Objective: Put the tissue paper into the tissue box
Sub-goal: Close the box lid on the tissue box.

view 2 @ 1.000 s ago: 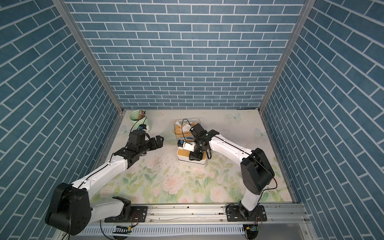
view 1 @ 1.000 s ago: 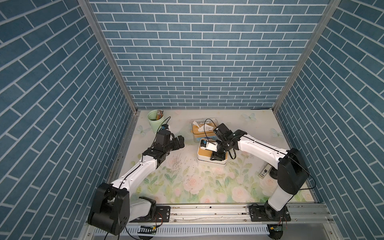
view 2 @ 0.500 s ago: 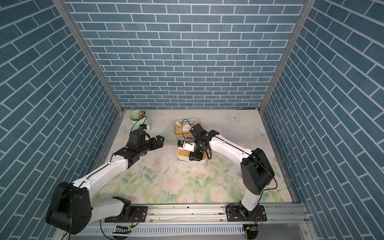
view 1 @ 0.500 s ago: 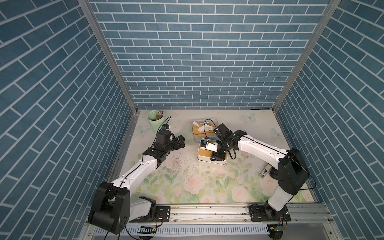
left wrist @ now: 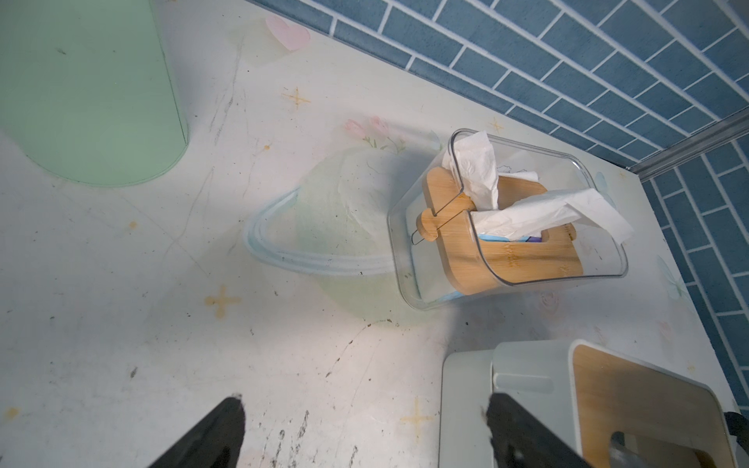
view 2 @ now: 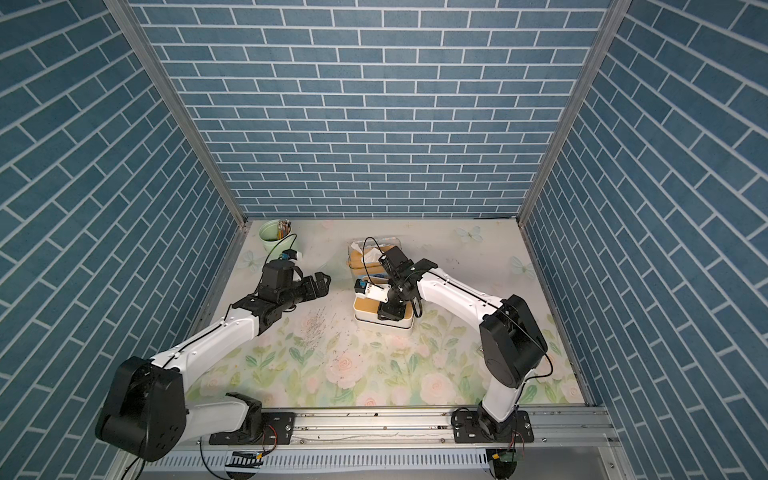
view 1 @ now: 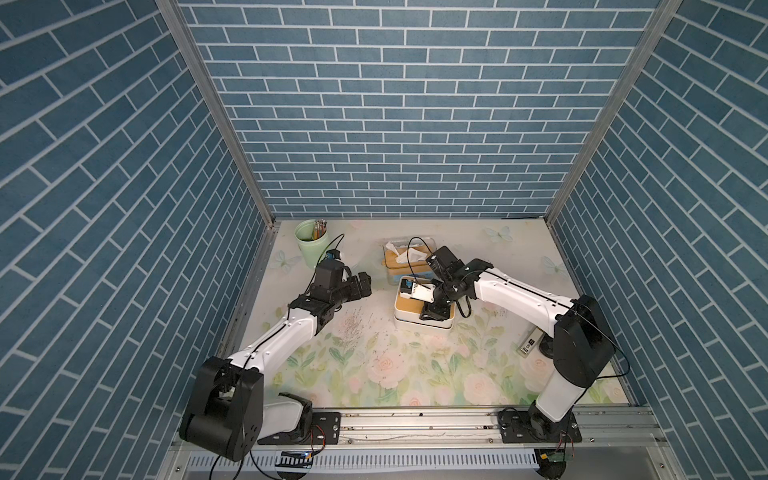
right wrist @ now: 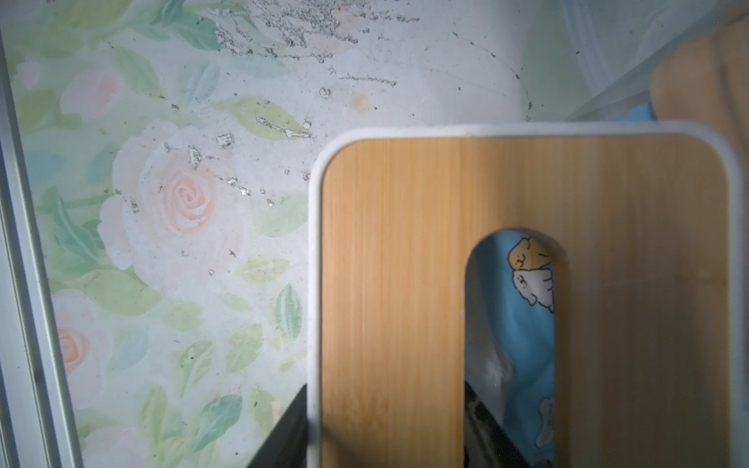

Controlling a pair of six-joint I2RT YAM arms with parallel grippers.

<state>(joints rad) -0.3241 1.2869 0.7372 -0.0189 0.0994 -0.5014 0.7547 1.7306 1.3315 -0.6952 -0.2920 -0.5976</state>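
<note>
At my left a green cup (view 1: 311, 249) of pencils stands near the back corner, and my left gripper (left wrist: 363, 403) hangs wide open over the flowered table (view 1: 374, 374), holding nothing. Further along sits a clear box (left wrist: 409, 259) (white tissue (left wrist: 567, 210) spilling from its wooden top), and just in front of it the tissue box (view 1: 419, 322). My right gripper (right wrist: 385, 405) stands half closed astride its bamboo lid (right wrist: 389, 243), one finger outside the wall and one down in the slot, pinching the strip between them as far as the blurred wrist view shows, while the blue tissue paper (right wrist: 523, 324) lies inside, seen through the slot.
</note>
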